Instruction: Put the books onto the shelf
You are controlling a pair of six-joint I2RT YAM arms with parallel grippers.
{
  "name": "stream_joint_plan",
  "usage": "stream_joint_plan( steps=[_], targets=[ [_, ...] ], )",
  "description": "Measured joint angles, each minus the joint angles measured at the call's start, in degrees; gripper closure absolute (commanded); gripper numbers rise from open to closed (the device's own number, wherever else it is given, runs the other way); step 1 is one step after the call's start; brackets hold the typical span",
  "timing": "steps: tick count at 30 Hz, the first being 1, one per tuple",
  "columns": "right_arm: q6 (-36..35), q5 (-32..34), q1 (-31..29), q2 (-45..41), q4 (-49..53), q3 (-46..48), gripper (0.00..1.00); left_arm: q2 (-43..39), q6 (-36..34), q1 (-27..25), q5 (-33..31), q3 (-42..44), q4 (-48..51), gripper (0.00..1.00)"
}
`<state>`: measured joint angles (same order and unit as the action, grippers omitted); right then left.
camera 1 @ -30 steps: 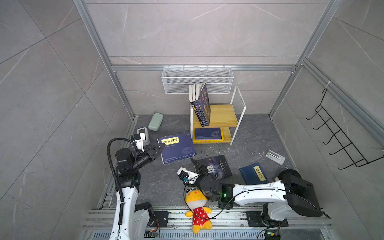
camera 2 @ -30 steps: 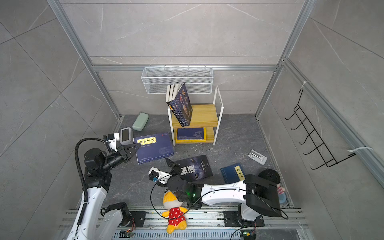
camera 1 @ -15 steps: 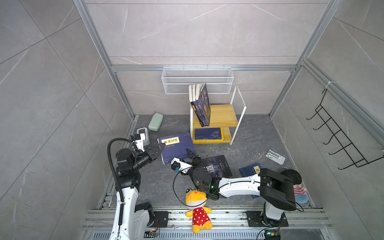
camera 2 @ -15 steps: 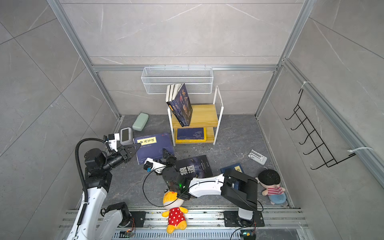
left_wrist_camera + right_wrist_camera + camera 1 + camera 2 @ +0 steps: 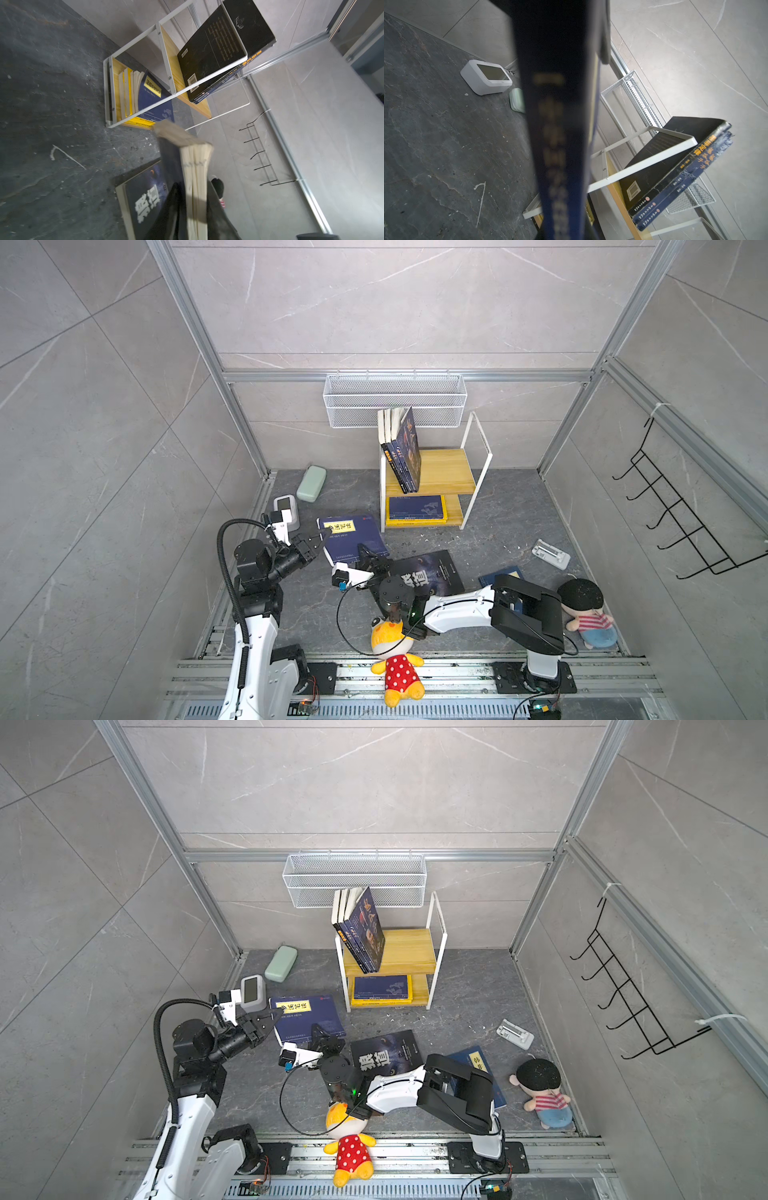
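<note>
Since a second before, the right arm had swung leftward across the table (image 5: 498, 526), baring a black-haired doll (image 5: 582, 605), and the left claw (image 5: 323, 537) had parted slightly. The right claw (image 5: 365, 554) was clamped on the near edge of the navy book (image 5: 353, 536), with the left claw astride its left corner. Thick and yellow-labelled, the book hung in the air in front of the shelf (image 5: 444, 470).

The dark stone floor (image 5: 498, 510) has a wood shelf (image 5: 444, 470), flat books (image 5: 432, 572), a clock (image 5: 286, 506), a green case (image 5: 311, 488), two soft dolls (image 5: 590, 620) and a small white thing (image 5: 550, 553) on it.
</note>
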<state>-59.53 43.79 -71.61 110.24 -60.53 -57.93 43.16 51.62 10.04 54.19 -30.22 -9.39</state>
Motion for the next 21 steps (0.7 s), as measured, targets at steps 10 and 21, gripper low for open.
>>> stream_joint_plan(
  steps=[10, 21],
  targets=[
    [-1.6, 4.2, 1.5, -10.4, 1.8, 11.7, 1.0, -2.1, -4.2, 0.0, 3.9, 1.8, -4.7, 0.0],
    [0.5, 5.5, 6.6, -27.3, 21.4, 20.3, 1.0, -2.6, -16.5, -0.8, 5.4, 2.6, -1.7, 0.0]
  ],
)
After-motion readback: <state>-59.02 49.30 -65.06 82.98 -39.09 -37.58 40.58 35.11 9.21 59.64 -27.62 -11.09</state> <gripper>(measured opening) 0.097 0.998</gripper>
